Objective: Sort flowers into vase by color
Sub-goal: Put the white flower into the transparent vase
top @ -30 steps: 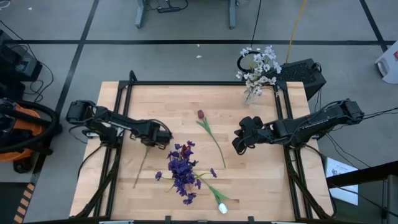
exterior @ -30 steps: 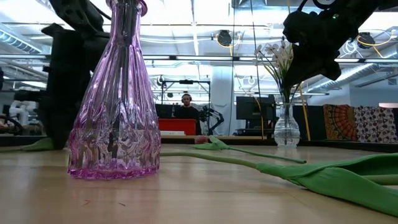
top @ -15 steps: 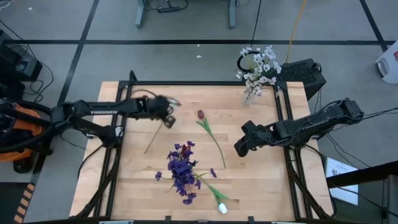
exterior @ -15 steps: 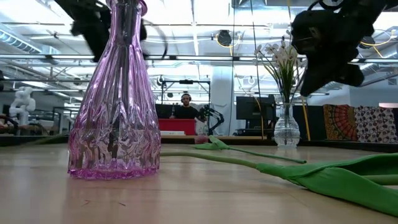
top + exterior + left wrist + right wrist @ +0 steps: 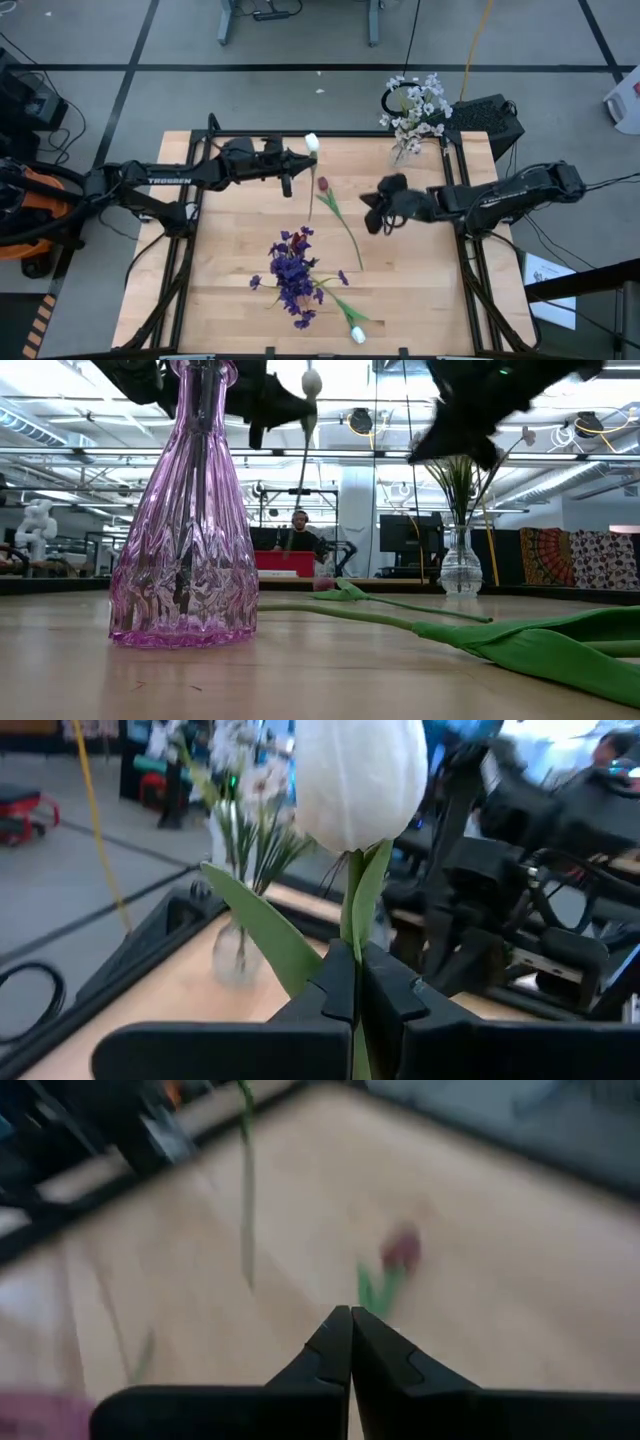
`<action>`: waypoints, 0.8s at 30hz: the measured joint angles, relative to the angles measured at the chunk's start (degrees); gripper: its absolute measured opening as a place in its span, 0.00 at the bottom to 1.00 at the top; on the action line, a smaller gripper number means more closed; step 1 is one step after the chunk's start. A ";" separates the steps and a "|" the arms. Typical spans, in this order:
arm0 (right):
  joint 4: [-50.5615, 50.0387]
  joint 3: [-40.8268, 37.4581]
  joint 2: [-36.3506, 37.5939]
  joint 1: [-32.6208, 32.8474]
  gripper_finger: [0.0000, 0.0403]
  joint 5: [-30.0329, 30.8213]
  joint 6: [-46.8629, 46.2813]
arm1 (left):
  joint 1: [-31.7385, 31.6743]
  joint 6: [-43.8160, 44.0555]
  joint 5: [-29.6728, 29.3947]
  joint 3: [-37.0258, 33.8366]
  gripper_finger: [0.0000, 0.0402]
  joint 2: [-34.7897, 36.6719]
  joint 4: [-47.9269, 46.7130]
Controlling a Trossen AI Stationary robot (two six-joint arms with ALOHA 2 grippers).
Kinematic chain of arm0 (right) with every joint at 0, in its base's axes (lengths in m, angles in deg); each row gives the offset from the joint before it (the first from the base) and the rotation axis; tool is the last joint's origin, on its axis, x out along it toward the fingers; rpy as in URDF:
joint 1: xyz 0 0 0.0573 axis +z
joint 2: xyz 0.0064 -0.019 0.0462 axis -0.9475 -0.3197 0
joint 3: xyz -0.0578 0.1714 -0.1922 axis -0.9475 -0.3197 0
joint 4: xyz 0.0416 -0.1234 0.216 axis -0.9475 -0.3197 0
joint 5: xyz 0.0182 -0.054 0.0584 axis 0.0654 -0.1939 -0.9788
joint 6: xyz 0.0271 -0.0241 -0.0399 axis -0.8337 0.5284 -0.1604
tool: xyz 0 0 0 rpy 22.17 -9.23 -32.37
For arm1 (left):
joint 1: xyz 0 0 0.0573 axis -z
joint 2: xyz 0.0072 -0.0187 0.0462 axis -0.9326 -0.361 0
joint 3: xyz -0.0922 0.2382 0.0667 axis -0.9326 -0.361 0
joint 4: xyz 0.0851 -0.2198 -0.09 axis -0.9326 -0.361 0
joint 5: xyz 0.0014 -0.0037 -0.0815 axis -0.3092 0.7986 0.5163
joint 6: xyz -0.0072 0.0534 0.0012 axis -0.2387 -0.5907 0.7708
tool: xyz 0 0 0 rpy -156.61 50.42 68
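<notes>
**White, purple and dark red on pale wood**

A white tulip (image 5: 312, 143) tops a green stem. Purple blossoms (image 5: 293, 273) fill a pink-purple ribbed glass vase (image 5: 187, 530). A dark red tulip (image 5: 323, 185) lies on the light wooden table (image 5: 420, 280). White sprays (image 5: 415, 108) stand in a clear vase (image 5: 461, 566). Both arms are black.

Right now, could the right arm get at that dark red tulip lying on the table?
Probably yes: the right gripper, fingers shut, hangs just beside the dark red tulip, with bare table between them.

white tulips (image 5: 311, 143): 2 (one lifted) | red tulip (image 5: 322, 185): 1 | vases (image 5: 184, 520): 2
</notes>
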 joint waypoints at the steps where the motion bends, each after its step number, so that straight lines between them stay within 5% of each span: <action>1: 3.78 0.00 0.00 -1.16 0.00 -0.30 3.74 | 0.43 -0.03 -0.02 0.02 0.01 0.00 0.93; 6: 17.32 2.64 -0.07 -6.17 0.02 -5.11 17.79 | 2.91 -0.57 0.12 3.51 0.01 -1.62 -1.57; 16: 10.78 16.11 -0.35 -8.56 0.20 -7.61 26.70 | 6.60 -7.95 0.20 17.73 0.01 -9.82 -9.81; 24: 9.25 16.55 -0.68 -8.54 0.35 -9.82 26.35 | 6.67 -9.11 0.16 19.31 0.01 -10.05 -10.52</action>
